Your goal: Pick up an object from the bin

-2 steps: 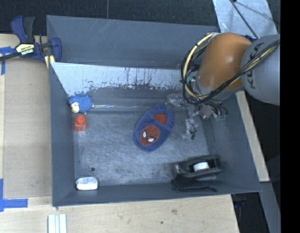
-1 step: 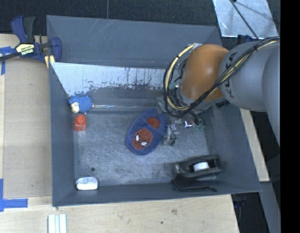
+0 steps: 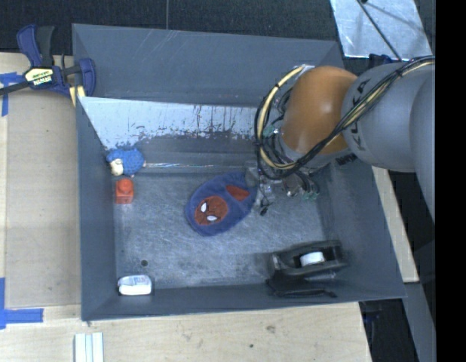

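- you see the gripper (image 3: pixel 262 200) low in the bin (image 3: pixel 97 225), right of the middle, under the arm's orange cover (image 3: pixel 316 115) and its looped cables.
- it sits at the right edge of a blue soft thing (image 3: pixel 210 211), rounded like a slipper, with a red masked face on top and a red patch on the side toward the gripper.
- the two look to be touching, but you cannot tell for certain.
- from this angle you cannot tell whether the pincer is released or clenched.
- the blue soft thing lies on the bin floor near the middle.
- a small orange-red block (image 3: pixel 124 191) lies by the left wall, with a small blue, white and yellow toy (image 3: pixel 126 161) just behind it at the back left.
- a small white thing (image 3: pixel 135 285) lies in the front left corner.
- a black tape dispenser (image 3: pixel 307 262) with a white roll lies at the front right, apart from the gripper.
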`<state>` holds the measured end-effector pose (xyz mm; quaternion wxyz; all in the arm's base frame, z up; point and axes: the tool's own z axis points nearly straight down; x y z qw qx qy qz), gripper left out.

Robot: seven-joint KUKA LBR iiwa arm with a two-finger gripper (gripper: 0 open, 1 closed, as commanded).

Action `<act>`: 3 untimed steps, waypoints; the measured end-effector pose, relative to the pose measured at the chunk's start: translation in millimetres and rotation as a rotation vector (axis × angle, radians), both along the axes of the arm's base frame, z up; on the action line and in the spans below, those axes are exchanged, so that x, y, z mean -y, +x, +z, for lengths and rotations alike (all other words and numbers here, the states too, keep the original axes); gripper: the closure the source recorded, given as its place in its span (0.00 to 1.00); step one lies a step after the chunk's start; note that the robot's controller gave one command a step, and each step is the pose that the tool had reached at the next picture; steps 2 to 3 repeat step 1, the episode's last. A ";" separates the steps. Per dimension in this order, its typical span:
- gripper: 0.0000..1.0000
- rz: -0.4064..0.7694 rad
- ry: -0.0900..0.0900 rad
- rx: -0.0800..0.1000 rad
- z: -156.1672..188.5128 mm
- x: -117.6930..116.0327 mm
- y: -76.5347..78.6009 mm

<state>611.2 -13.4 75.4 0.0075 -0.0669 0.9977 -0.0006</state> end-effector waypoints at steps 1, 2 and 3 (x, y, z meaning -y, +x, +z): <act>1.00 0.051 -0.001 -0.002 156.8 -3.5 1.0; 1.00 0.051 -0.001 -0.002 156.8 -3.5 1.0; 1.00 0.051 -0.001 -0.002 156.8 -3.5 1.0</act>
